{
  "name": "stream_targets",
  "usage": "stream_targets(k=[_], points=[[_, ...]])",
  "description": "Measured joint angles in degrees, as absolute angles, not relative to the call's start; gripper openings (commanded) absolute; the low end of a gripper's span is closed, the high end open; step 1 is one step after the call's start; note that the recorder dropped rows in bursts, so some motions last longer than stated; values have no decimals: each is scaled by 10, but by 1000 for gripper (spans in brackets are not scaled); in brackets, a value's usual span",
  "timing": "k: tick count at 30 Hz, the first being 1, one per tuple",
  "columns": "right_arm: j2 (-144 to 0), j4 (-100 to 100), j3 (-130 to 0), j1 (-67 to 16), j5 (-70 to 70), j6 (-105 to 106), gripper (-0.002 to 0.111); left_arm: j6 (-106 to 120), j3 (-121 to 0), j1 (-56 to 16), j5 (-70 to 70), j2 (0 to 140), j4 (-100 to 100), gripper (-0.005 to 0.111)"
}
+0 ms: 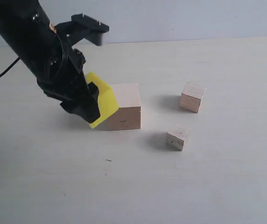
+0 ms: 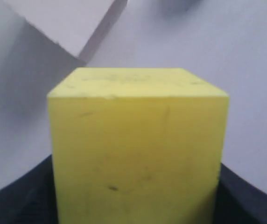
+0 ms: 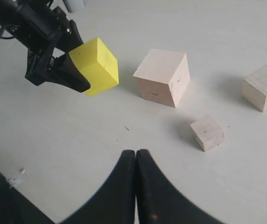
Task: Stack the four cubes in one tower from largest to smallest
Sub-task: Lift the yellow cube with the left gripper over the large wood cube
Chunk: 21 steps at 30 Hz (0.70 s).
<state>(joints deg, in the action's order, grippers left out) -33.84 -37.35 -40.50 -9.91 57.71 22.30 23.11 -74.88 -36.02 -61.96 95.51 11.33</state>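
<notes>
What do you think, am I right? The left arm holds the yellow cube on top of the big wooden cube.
Not on top. The right wrist view shows the yellow cube held beside the big wooden cube, apart from it.

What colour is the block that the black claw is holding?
Bright yellow. The yellow cube shows best in the left wrist view, where it fills most of the picture.

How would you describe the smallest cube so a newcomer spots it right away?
Start at the big pale cube mid-table in the exterior view. Two bare-wood cubes lie apart to its right; the smallest cube is the one nearer the camera. It is clearly littler than the other wood cube and, unlike the yellow cube, is not held.
</notes>
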Motion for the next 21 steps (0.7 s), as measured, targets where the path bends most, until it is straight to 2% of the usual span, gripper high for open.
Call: stream_targets(k=[12,21], points=[[-338,-373,-405,-99,590,223,0,473,-937,-360,-695,1065,108,0],[-338,-373,-405,-99,597,223,0,575,-1014,-360,-699,1139,85,0]])
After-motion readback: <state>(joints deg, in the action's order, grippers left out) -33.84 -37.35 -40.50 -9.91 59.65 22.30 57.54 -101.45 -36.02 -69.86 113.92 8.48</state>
